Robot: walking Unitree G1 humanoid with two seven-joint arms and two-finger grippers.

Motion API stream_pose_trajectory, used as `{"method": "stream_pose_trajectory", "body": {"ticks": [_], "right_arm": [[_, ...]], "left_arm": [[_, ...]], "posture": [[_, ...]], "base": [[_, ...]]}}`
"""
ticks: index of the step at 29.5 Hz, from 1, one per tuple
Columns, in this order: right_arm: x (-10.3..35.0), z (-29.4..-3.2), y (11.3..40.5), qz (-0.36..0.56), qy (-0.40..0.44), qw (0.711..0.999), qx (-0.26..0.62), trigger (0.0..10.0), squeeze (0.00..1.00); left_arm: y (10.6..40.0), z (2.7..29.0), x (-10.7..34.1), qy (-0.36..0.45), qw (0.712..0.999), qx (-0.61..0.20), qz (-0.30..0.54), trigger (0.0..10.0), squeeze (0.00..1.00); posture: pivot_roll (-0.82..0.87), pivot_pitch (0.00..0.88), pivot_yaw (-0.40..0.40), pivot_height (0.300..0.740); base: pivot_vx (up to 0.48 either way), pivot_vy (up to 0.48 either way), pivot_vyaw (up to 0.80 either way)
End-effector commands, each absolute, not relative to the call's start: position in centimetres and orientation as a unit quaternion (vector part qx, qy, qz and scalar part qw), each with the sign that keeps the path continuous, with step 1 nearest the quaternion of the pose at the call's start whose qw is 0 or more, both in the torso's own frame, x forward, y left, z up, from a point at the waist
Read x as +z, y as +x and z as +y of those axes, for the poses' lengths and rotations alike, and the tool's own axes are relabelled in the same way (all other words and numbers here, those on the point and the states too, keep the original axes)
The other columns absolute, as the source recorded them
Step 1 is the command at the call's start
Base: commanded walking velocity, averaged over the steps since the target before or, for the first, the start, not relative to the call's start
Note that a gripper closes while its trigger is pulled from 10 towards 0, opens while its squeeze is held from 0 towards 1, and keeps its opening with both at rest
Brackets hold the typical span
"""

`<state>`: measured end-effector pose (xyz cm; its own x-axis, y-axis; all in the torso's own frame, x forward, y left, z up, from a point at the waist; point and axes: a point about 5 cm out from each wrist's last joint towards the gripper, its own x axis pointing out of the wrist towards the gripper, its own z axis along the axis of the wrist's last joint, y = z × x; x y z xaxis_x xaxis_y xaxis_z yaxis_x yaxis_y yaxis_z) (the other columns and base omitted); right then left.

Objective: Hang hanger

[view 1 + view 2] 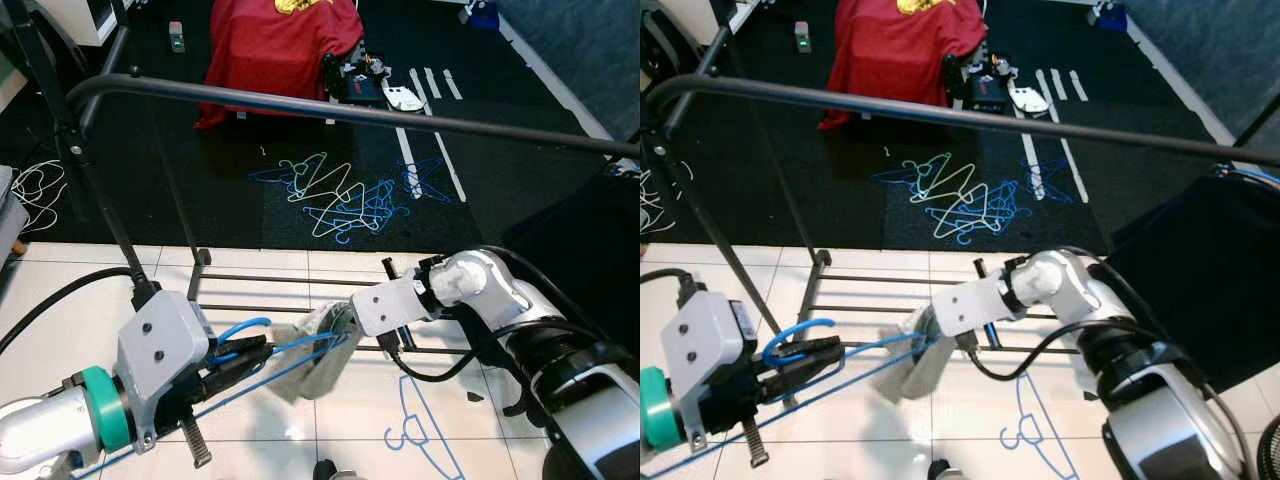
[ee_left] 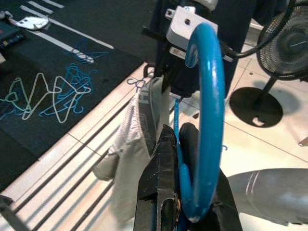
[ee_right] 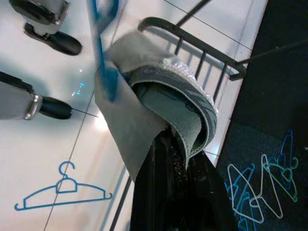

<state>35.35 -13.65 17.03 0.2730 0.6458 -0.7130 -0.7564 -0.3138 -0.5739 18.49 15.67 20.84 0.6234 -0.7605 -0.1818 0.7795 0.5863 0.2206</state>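
Left eye view: left tool (image 1: 262, 350) grips blue hanger (image 1: 240, 328), right tool (image 1: 340, 325) pinches grey garment (image 1: 320, 362), under rail (image 1: 330, 107)

The left arm (image 1: 45, 430) is silver with a teal ring at the wrist, ending in a grey angular housing (image 1: 160, 350) bearing 2 dark screws. A black cable (image 1: 60, 295) curves into it. The right arm (image 1: 500, 300) is glossy white-silver with black joints, a grey block-shaped housing (image 1: 385, 305) and looping black cables (image 1: 450, 365). Fingers (image 2: 156, 187) are black.
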Motion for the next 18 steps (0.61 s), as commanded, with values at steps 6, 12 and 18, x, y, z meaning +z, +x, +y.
{"method": "stream_pose_trajectory", "body": {"ticks": [6, 12, 18], "right_arm": [[17.5, -13.6, 35.5, 0.04, -0.542, 0.587, 0.6, 10.0, 0.0], [17.7, -13.2, 35.4, 0.032, -0.533, 0.586, 0.609, 10.0, 0.0], [17.9, -12.9, 35.4, 0.025, -0.53, 0.585, 0.613, 10.0, 0.0]], "left_arm": [[18.9, 15.6, 20.7, 0.143, 0.897, -0.416, 0.034, 10.0, 0.0], [19.9, 15.1, 20.7, 0.132, 0.916, -0.379, 0.021, 10.0, 0.0], [19.8, 14.8, 20.5, 0.124, 0.919, -0.375, 0.024, 10.0, 0.0]], "posture": [[0.03, 0.15, -0.002, 0.74], [0.03, 0.15, -0.003, 0.74], [0.03, 0.15, -0.006, 0.74]], "base": [[0.0, 0.0, 0.0], [0.0, 0.0, 0.0], [0.0, 0.0, 0.0]]}}
